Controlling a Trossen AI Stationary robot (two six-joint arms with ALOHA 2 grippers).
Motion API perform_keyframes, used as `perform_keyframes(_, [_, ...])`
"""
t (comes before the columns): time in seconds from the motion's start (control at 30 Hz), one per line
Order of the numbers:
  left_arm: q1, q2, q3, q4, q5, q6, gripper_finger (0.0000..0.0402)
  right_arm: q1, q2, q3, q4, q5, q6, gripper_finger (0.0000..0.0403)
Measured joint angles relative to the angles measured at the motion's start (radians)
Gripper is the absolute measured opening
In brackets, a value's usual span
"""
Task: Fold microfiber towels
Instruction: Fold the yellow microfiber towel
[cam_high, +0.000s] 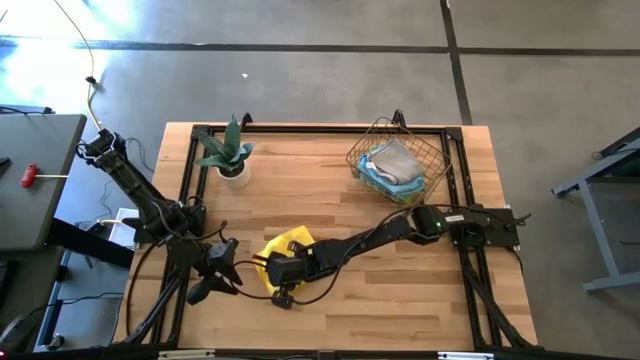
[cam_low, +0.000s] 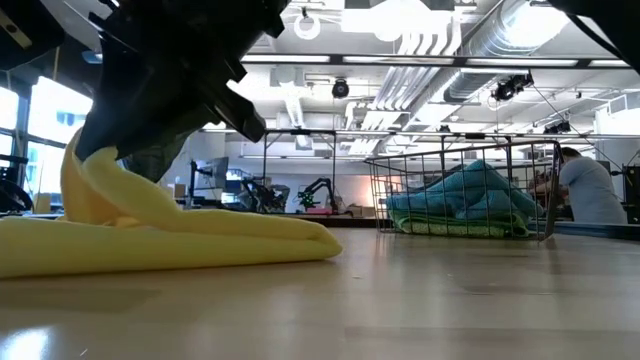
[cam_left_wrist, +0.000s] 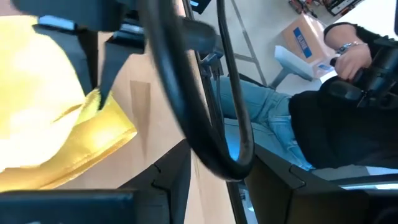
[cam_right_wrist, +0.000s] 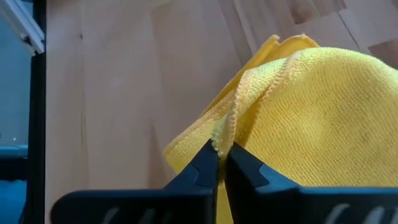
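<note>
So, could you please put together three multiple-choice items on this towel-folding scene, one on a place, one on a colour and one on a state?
1. Where does the wire basket stand?
A. At the table's far side, towards the right
B. At the near left corner
C. On the floor

2. What colour is the towel out on the table?
A. Grey
B. Yellow
C. Lime green

3. How do the jaws of the right gripper stand?
A. Wide open above the table
B. Shut on the plant's pot
C. Shut on the towel's edge

Answers:
1 A: the high view shows the basket on the far right part, opposite the potted plant.
2 B: every view shows yellow cloth.
3 C: the right wrist view shows the hem pinched between the closed tips.
</note>
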Motion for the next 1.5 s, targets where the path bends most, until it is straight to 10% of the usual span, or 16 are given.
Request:
perform_keyframes(0.53, [0.0, 0.0, 0.0, -0.066, -0.033, 0.0, 0.0129, 0.063, 0.0, 0.011, 0.007, -0.062, -0.322, 0.0169])
perform_keyframes(0.73, [0.0, 0.0, 0.0, -0.069, -0.048, 0.0, 0.0129, 0.096, 0.001, -0.052, 0.038, 0.203, -0.625, 0.0177])
perform_keyframes(1.5, [0.001, 0.0, 0.0, -0.075, -0.052, 0.0, 0.0129, 0.021, 0.029, -0.11, 0.215, 0.045, -0.507, 0.0177])
